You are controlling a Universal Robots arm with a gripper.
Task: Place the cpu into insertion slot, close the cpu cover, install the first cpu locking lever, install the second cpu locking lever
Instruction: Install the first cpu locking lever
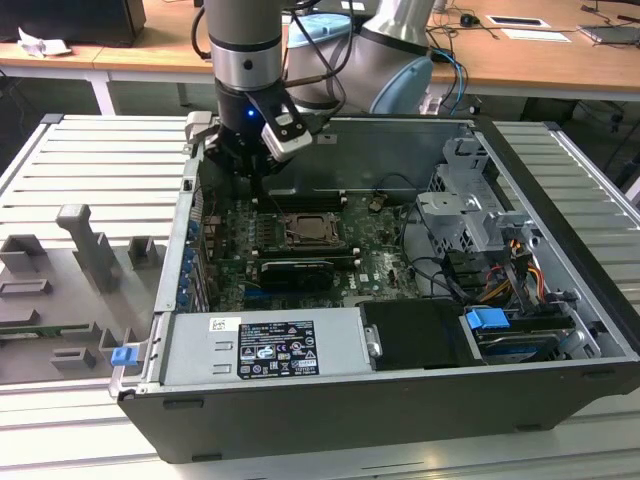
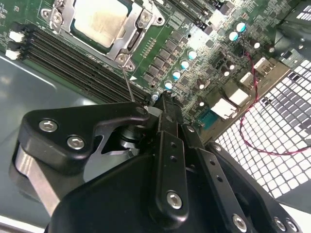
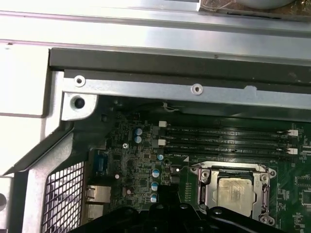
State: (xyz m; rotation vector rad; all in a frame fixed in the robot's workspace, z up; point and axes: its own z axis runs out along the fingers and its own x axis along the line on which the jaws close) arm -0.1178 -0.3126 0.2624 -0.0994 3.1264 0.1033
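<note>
Lying flat on the motherboard (image 2: 194,58) under the lowered cpu cover (image 2: 138,29), the cpu (image 2: 99,22) is judged light, stiff and fragile, best taken by its edges only. The gripper (image 2: 166,99) is held near it, fingers (image 2: 167,119) seemingly pressed together with nothing pinched between them.

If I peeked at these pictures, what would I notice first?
Most likely the big open computer case, its green board showing inside. The robot's gripper hangs above that board, toward the exterior view's left. In the second wrist view the shiny silver cpu shows through the window of the cpu cover, which lies flat around it.
</note>
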